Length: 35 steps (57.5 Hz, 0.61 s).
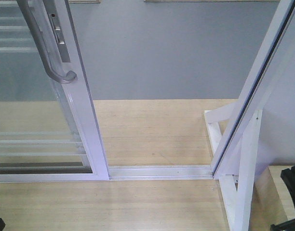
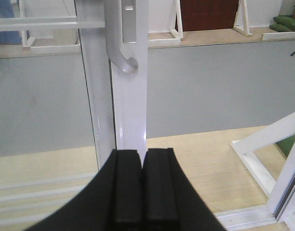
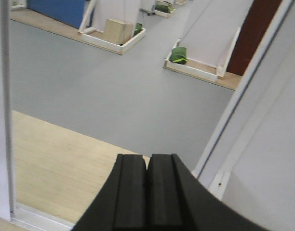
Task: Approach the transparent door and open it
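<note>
The transparent door [image 1: 39, 120] stands at the near left, slid aside, leaving a gap above the floor track [image 1: 159, 172]. To widen it, I'd press the left gripper [image 2: 142, 185], pads together and empty, squarely against the stile below the grey handle [image 2: 119, 50]. The right gripper [image 3: 148, 190] is likewise closed and empty. The fixed white frame [image 1: 248, 106] at right narrows passage.
</note>
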Motion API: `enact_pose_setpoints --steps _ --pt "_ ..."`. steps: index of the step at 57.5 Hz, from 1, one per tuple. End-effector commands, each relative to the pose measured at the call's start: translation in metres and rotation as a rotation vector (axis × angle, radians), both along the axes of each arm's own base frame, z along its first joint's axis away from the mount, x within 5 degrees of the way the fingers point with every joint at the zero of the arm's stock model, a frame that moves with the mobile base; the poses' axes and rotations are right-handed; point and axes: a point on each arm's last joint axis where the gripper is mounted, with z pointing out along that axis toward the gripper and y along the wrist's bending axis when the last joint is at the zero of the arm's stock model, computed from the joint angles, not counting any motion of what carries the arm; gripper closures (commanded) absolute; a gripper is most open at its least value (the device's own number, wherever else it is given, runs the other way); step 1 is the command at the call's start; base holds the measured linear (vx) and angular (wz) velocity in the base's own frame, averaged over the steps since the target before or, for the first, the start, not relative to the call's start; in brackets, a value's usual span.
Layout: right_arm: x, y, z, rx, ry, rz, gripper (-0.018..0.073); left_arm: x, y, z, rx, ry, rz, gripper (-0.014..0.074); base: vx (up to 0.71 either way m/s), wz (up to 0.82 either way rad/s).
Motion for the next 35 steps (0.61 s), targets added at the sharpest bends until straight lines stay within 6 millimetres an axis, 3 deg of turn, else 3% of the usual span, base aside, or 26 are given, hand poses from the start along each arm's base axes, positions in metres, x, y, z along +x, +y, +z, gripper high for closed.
enact_pose_setpoints --steps 1,35 --pt "0.0010 -0.0029 0.0033 0.010 -0.080 -0.053 0.0557 0.0013 0.0002 -0.0024 -0.027 -0.057 0.008 0.0596 0.00 0.00" --pt "0.0013 -0.0049 0.0032 0.008 -0.079 -0.089 0.0557 0.0013 0.0002 -0.0024 -0.027 -0.057 0.008 0.0596 0.00 0.00"
